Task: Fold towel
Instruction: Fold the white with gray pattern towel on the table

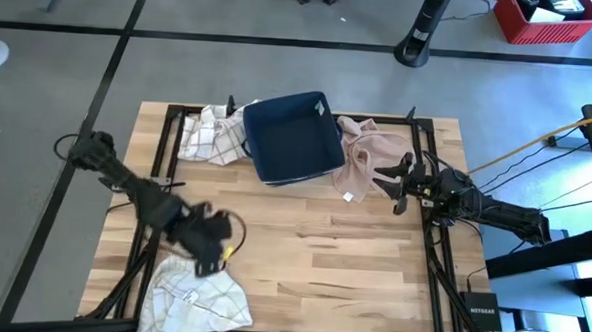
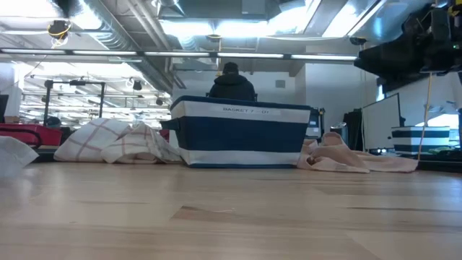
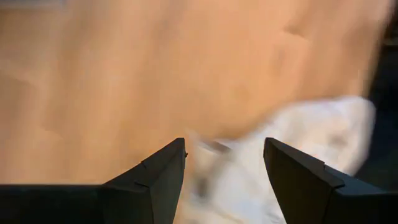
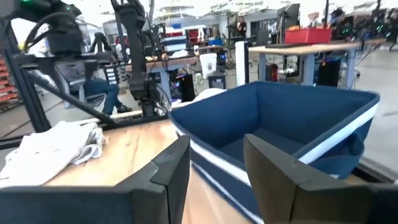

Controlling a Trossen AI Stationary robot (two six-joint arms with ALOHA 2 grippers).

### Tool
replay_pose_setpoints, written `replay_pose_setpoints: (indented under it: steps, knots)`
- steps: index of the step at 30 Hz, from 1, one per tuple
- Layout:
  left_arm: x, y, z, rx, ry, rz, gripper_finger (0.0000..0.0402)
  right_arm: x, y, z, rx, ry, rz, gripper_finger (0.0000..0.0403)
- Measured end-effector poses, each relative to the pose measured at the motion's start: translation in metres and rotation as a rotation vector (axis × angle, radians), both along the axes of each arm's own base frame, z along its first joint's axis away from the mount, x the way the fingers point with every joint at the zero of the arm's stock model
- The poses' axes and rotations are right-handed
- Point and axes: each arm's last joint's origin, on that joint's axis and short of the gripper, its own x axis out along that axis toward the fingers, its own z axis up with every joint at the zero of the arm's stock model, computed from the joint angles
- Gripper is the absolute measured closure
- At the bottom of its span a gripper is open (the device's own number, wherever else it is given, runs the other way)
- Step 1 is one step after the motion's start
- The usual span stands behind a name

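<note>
Left wrist view puts my left pincer [image 3: 224,168] nearest of all: its two dark fingers stand wide apart with nothing between them, and just past their tips lies the white towel [image 3: 292,155] on the bare wood of the table [image 3: 124,74]. Taking the blue basket [image 1: 292,136] as my landmark, the high view shows that towel [image 1: 195,297] well apart from it, at the table's near edge on my left side, rumpled rather than flat, and my left pincer [image 1: 212,244] hovers just beside its basket-facing edge. So the cloth lies on from the pincer, away from the basket, and its long axis seems to run roughly along the table's near edge, though the crumpling makes that a guess. My left arm is plainly the nearer one, and I judge the next grasp falls to it.

Farther off, my right pincer [image 1: 400,186] sits close beside the basket on its right, fingers parted and holding nothing, next to a pink cloth [image 1: 366,159] that touches the basket's side. A checked cloth [image 1: 209,134] lies against the basket's other side. Beyond the table in the low view, a person [image 2: 231,83] sits behind the basket
</note>
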Motion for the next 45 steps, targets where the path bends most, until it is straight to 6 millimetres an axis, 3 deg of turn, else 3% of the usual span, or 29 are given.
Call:
replay_pose_setpoints:
  steps: [4, 10, 14, 20, 26, 31, 45]
  knots:
    - [-0.012, -0.033, -0.023, -0.115, -0.002, 0.011, 0.0192, 0.0, 0.0, 0.0, -0.006, 0.004, -0.004, 0.0249]
    - [-0.023, -0.064, -0.058, -0.164, 0.106, 0.059, 0.0192, 0.0, 0.0, 0.002, -0.01, -0.019, 0.009, 0.0249]
    - [-0.023, -0.081, -0.08, -0.184, 0.207, 0.053, 0.0192, 0.0, 0.0, 0.003, -0.014, -0.029, 0.013, 0.0249]
    - [-0.014, -0.107, -0.103, -0.266, 0.209, -0.023, 0.0192, 0.0, 0.001, 0.002, -0.018, -0.022, 0.022, 0.0249]
    - [-0.02, -0.119, -0.118, -0.259, 0.265, -0.065, 0.0195, 0.0, 0.001, 0.002, -0.048, -0.014, 0.015, 0.0249]
    - [-0.022, -0.126, -0.118, -0.295, 0.249, -0.089, 0.0221, 0.0, 0.001, 0.002, -0.062, -0.012, 0.013, 0.0249]
    - [-0.02, -0.13, -0.136, -0.23, 0.27, -0.213, 0.0269, 0.0, 0.001, 0.002, -0.062, -0.012, 0.014, 0.0249]
